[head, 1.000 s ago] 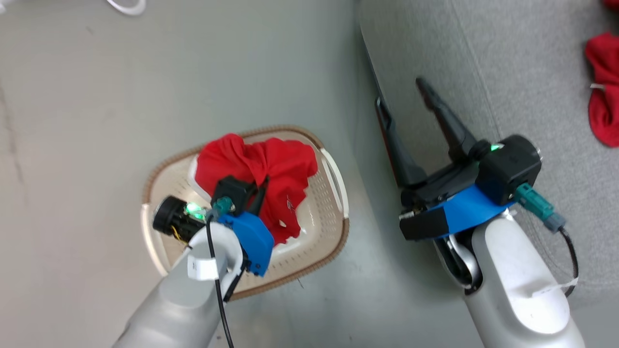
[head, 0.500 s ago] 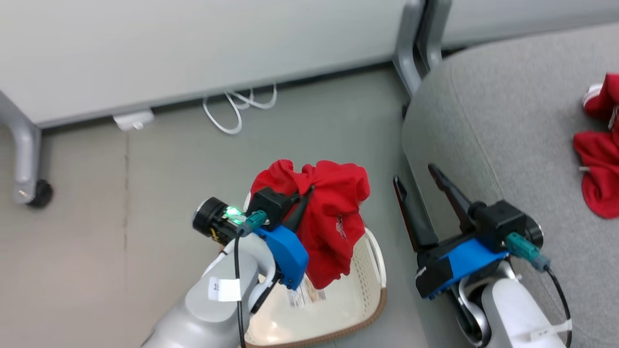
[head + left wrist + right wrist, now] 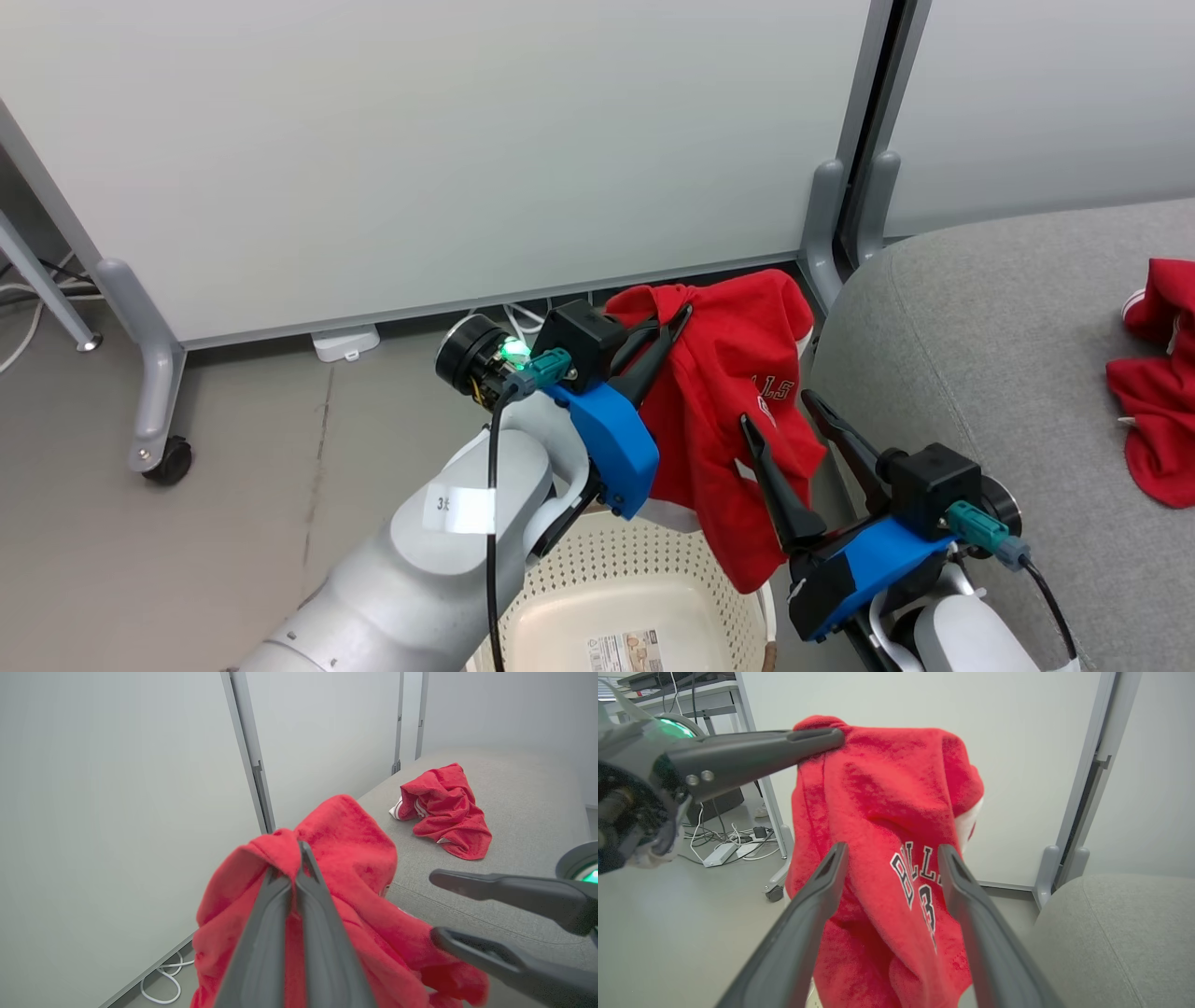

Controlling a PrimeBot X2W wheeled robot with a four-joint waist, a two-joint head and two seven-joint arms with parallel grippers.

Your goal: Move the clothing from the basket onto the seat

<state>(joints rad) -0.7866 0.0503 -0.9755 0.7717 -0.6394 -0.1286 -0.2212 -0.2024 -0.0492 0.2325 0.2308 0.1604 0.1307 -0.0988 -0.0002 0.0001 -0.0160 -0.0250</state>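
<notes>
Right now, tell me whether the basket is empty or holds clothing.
Empty as far as shows: the basket has a bare floor; the garment hangs above it, pinched in the left gripper.

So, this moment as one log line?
left gripper: shut on red garment, over basket | right gripper: open | second garment: on seat

Bright red on the raised garment (image 3: 738, 401) at centre frame, its lettering black edged in white — same red, with white trim, on the second garment (image 3: 1153, 420) at the right edge. Woven mid-grey across the seat (image 3: 980, 317), right side of frame. Cream, dotted with rows of small holes, on the basket (image 3: 597, 560) along the bottom edge, a printed white label (image 3: 627, 649) on its bottom. Black and bright blue on the left gripper (image 3: 684, 317) and right gripper (image 3: 776, 409), a green light (image 3: 512, 350) by the left one. Pale grey-white on the panels (image 3: 420, 140) across the top — grey frames (image 3: 826, 215), dull grey floor (image 3: 233, 523) at lower left.
</notes>
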